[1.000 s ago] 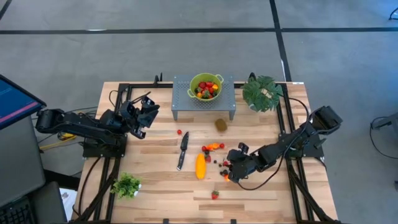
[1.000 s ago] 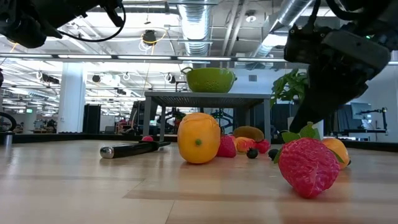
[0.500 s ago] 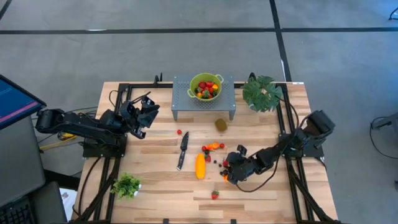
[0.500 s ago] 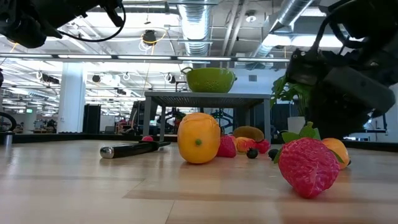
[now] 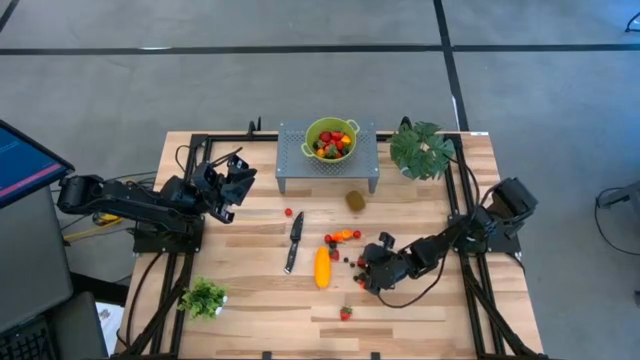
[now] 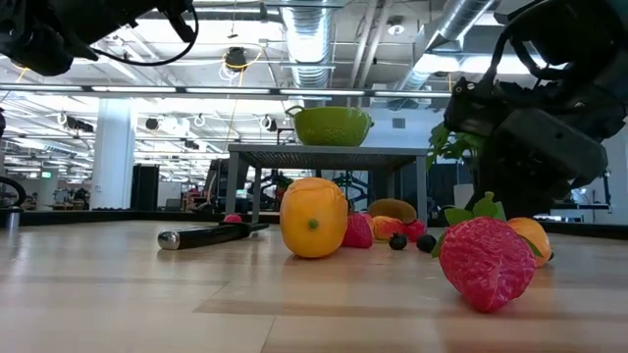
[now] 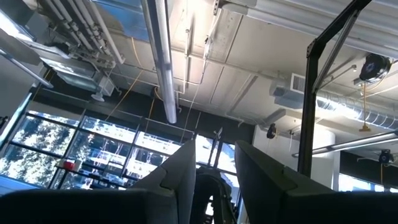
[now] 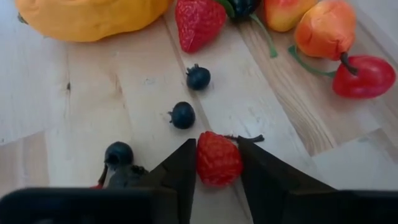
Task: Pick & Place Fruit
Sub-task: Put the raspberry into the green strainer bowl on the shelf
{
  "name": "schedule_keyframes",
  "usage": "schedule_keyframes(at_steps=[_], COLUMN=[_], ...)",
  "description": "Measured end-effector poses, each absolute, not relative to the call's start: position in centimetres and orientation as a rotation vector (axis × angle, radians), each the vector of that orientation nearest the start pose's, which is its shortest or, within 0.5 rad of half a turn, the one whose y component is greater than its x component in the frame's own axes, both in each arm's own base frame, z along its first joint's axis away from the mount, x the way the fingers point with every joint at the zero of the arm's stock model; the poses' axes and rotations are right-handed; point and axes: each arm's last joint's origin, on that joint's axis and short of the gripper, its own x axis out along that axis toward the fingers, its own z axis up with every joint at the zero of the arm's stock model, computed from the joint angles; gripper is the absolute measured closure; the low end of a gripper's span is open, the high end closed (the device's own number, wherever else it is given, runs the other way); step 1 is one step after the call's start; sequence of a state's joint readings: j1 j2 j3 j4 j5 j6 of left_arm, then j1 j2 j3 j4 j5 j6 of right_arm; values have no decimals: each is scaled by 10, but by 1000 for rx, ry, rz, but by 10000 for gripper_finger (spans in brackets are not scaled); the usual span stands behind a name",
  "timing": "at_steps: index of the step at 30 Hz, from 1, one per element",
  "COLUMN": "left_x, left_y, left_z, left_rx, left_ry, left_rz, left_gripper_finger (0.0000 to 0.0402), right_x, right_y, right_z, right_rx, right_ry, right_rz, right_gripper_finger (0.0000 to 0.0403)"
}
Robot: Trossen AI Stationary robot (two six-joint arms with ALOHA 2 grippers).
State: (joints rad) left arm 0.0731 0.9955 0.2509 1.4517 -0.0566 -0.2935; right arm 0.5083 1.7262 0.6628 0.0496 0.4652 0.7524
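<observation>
Gripping raspberry (image 8: pixel 218 160), right claw (image 8: pixel 216 163), wrist-view only.

Raspberry (image 8: pixel 218 159) between jaws, blueberries (image 8: pixel 183 115) beside, wooden table (image 8: pixel 37 87)

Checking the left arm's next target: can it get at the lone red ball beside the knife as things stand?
Probably yes. The left gripper is raised at the table's left side, and bare wood lies between it and the red ball; the knife sits beyond the ball.
</observation>
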Motion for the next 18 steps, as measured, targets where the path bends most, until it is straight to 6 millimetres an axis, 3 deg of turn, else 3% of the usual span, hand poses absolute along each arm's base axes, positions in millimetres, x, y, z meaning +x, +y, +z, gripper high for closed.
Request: schedule_keyframes(at_steps=[11,18], left_x=[170,170], left_y=[14,14], left_z=[266,266], left_rx=[-276,-276], left_ry=[-721,-721], left_rz=[23,23], left_gripper_finger=[296,296], right_x=[258,297], right_y=[129,117], right_z=[109,182], right_rx=[161,-78], right_ry=[837,623], right_rz=[-218,-107], right_gripper_finger=[308,308])
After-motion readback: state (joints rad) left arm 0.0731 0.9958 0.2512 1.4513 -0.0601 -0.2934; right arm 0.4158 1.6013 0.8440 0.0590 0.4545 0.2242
